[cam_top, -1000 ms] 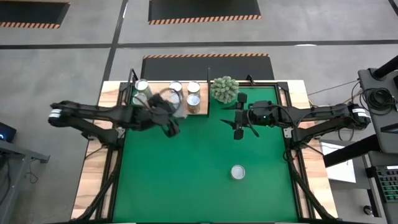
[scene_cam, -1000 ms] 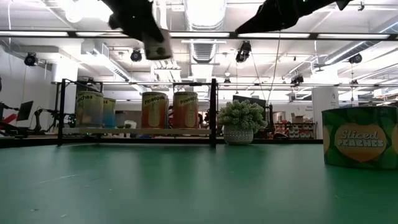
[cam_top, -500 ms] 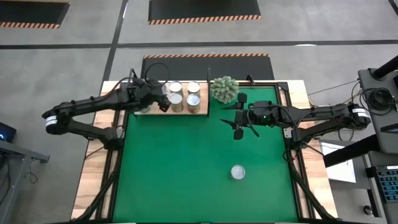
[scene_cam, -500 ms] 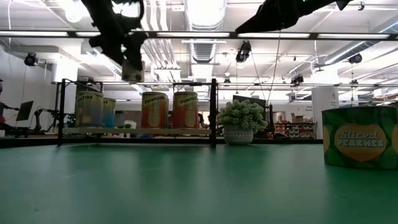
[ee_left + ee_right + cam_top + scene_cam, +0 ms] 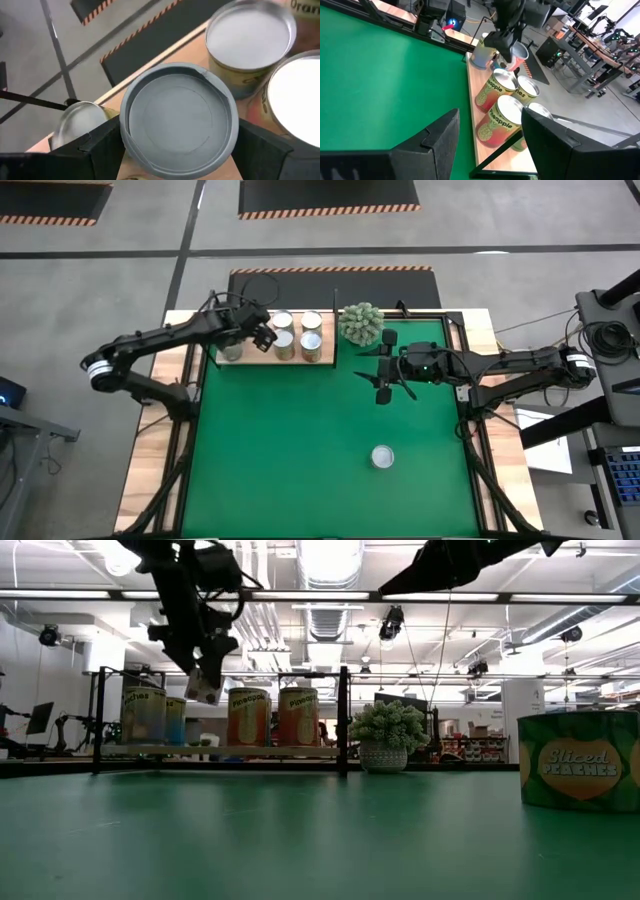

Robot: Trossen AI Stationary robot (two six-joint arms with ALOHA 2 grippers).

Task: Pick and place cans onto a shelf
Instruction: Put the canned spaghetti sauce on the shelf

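My left arm is stretched out across the counter's far-left corner, elbow toward the left edge, forearm angled toward the far side, wrist bent down over the flat pale pinkish-tan wooden shelf (image 5: 322,361). My left end effector (image 5: 259,332) grips a small cylindrical tin with a grey round top (image 5: 180,117), one dark finger (image 5: 102,145) on each side of its rim; in the low view this held tin (image 5: 203,687) hangs tilted above the shelf board, not touching it. It sits between the leftmost blue-labelled can (image 5: 229,350) and the nearer row of orange-and-yellow labelled cans (image 5: 284,345), with a second pair of silver-topped cans (image 5: 311,321) behind them on the same board. My right arm reaches in from the counter's right side, roughly level, and its end effector (image 5: 382,372) hovers over the green felt mat (image 5: 300,470) just beside the round spiky grey-green plant ball (image 5: 361,324); its fingers stand partly apart with nothing between them. One more silver-topped can (image 5: 382,457), labelled sliced peaches in the low view, stands alone on the mat toward the near side, well apart from the shelf.
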